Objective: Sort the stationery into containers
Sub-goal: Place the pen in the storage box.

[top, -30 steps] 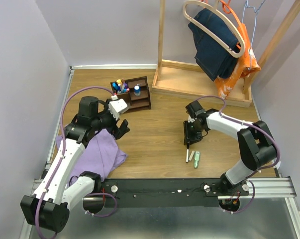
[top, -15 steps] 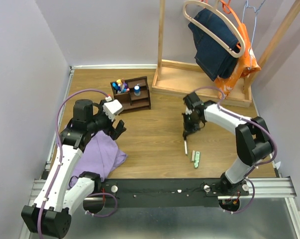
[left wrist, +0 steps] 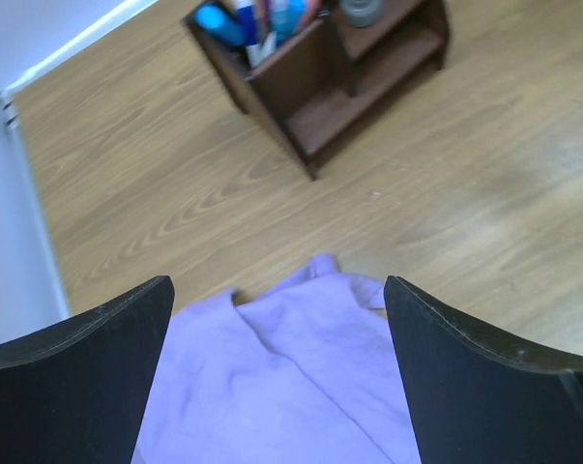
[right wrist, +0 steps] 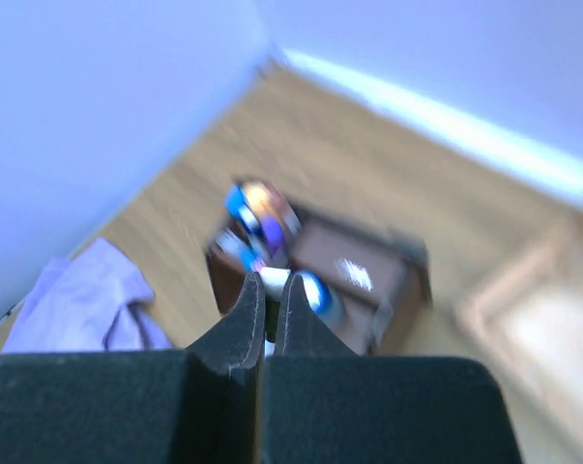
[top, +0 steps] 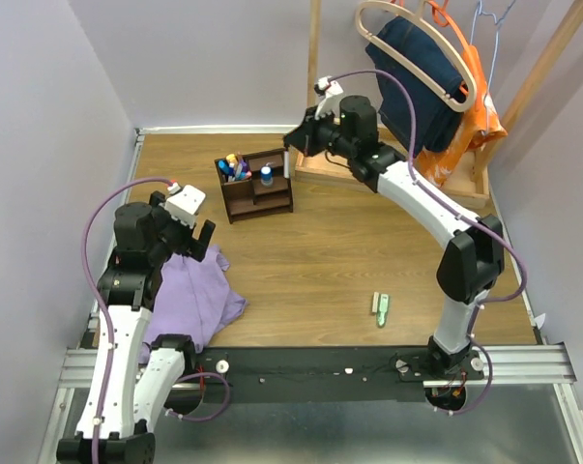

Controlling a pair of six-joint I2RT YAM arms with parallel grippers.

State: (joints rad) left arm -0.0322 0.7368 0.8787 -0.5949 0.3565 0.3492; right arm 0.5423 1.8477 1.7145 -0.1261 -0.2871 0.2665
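The dark brown organiser (top: 259,187) stands at the back left with several coloured pens (top: 233,168) in its left compartment and a stubby blue-grey cylinder (top: 266,175) in its middle. My right gripper (top: 292,155) hangs just right of and above it, shut on a thin white-and-black pen (top: 287,166). The blurred right wrist view shows the pen (right wrist: 271,283) between the closed fingers over the organiser (right wrist: 378,280). A pale green piece (top: 380,309) lies on the table front right. My left gripper (top: 195,242) is open and empty over a purple cloth (left wrist: 281,377).
The purple cloth (top: 189,295) lies at the front left. The large light wooden rack base (top: 388,159) stands behind the right arm, with jeans (top: 417,77) and an orange garment on hangers above. Walls close the left and back. A metal rail (top: 368,367) runs along the near edge.
My right gripper lifted the pen from the table's middle right and swung it back left to the organiser. My left gripper drew back left, away from the organiser.
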